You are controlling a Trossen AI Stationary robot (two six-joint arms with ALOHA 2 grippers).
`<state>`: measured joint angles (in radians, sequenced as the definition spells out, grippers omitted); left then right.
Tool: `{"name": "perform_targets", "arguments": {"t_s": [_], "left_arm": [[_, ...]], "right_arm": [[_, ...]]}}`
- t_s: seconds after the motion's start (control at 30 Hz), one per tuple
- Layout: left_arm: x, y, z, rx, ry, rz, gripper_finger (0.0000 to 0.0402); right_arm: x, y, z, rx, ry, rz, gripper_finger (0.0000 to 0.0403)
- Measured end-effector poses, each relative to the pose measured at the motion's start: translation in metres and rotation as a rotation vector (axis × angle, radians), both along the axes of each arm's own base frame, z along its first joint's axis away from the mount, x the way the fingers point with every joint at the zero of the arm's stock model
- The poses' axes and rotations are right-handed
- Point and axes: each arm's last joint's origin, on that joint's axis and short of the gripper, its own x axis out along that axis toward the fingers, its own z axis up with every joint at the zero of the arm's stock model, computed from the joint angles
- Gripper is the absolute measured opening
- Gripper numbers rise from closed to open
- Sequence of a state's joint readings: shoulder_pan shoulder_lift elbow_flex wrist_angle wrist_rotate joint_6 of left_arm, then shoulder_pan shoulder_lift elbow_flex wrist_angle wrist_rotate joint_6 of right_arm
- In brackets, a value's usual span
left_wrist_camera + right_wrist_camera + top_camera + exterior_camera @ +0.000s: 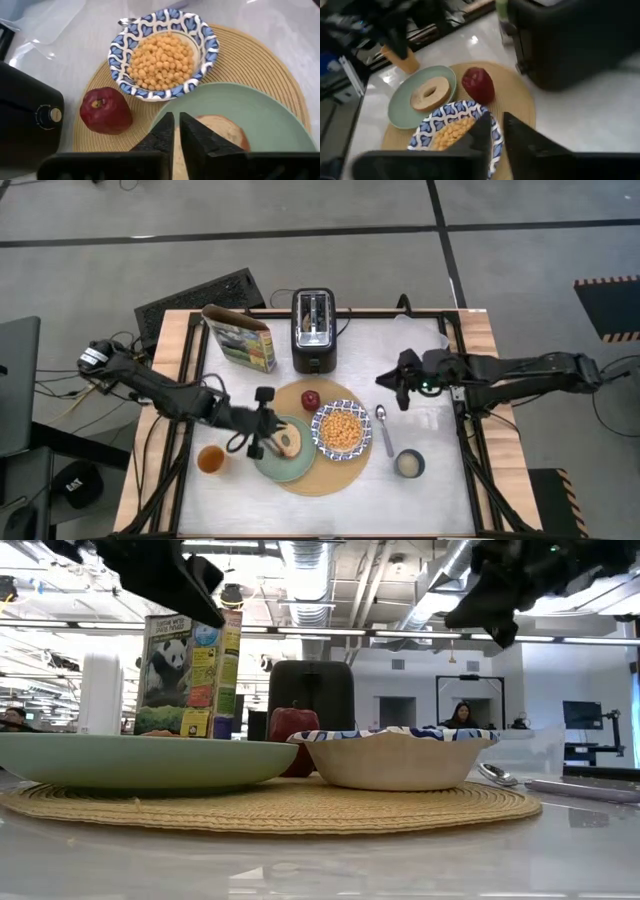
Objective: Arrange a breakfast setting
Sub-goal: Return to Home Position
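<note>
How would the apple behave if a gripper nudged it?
Being round, the apple would probably roll on the mat, maybe into the bowl close by. Its smooth skin might slip in a grasp.

Mat [250, 55] woven, rough; bowl [206, 36] glossy glazed; spoon [384, 426] shiny metal; table [420, 345] smooth, reflective.

Just ahead of the black jaws of the left gripper [177, 120] lies a pale green plate [265, 120] bearing a tan bagel [225, 131] with a browner crust. Beyond the jaws, a bowl [205, 37] patterned in blue and white leaf shapes holds yellow cereal [162, 60]. Beside it sits a dark red apple [106, 110]. Under them is a woven straw-coloured mat [260, 60]. Off to one side of the jaws, the toaster [25, 125] is black.
</note>
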<state>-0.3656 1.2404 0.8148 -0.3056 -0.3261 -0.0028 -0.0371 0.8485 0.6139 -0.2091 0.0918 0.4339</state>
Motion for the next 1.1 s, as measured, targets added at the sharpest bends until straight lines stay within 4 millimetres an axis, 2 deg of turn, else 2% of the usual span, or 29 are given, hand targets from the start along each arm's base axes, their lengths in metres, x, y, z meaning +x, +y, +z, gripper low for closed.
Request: {"name": "perform_targets", "arguments": {"t_s": [0.1,0.2,0.33,0.5,0.63,0.8,1.1], "left_arm": [[0.001,0.015,-0.004,-0.040,-0.061,-0.016,0.0007],[-0.006,0.030,-0.005,-0.074,-0.159,-0.026,0.0007],[-0.027,0.046,-0.004,-0.109,-0.313,-0.006,0.0001],[-0.064,0.063,-0.010,-0.142,-0.459,0.063,0.0001],[-0.090,0.071,-0.018,-0.168,-0.547,0.094,0.0000],[-0.114,0.076,-0.027,-0.214,-0.651,0.131,0.0000],[-0.138,0.078,-0.045,-0.249,-0.723,0.153,0.0000]], "right_arm": [[-0.008,-0.001,0.003,-0.118,-0.034,0.056,0.0020],[-0.015,0.000,0.003,-0.196,-0.106,0.118,0.0025],[-0.025,0.001,0.003,-0.211,-0.229,0.204,0.0044],[-0.043,0.001,-0.005,-0.223,-0.291,0.191,0.0020],[-0.056,0.002,-0.012,-0.234,-0.342,0.173,0.0018],[-0.070,0.002,-0.020,-0.217,-0.402,0.152,0.0040],[-0.084,0.003,-0.038,-0.205,-0.452,0.140,0.0018]]}}
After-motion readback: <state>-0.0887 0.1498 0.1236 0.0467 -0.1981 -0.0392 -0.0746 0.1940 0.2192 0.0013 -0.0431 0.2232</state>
